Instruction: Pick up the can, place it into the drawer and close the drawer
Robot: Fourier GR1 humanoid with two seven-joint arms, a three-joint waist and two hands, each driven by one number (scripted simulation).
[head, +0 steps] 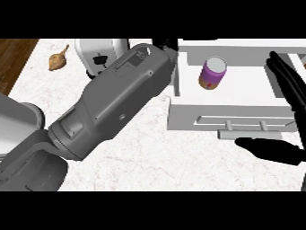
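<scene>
A top-down view of a pale marble kitchen counter [148, 166]. A white drawer [181, 67] stands pulled open at upper right, and a purple can [213, 74] with a pale lid stands upright inside it, towards its left side, its long axis vertical. The can touches neither hand.

The right hand [294, 112] is nearest the drawer. Its black fingers [284, 74] stretch straight along the drawer's right side, holding nothing, while the thumb [268, 148] lies just below the drawer's front panel and its bar handle [246, 126]. The can lies to the left of those fingers, apart from them.

The left forearm [109, 103] crosses the middle diagonally; its hand [163, 43] is mostly hidden at the drawer's far left corner, so its fingers cannot be judged.

With the can already in, closing likely means the right hand pushing the front panel away.

A toaster [95, 51] and a brown food item [58, 59] sit at upper left.
</scene>
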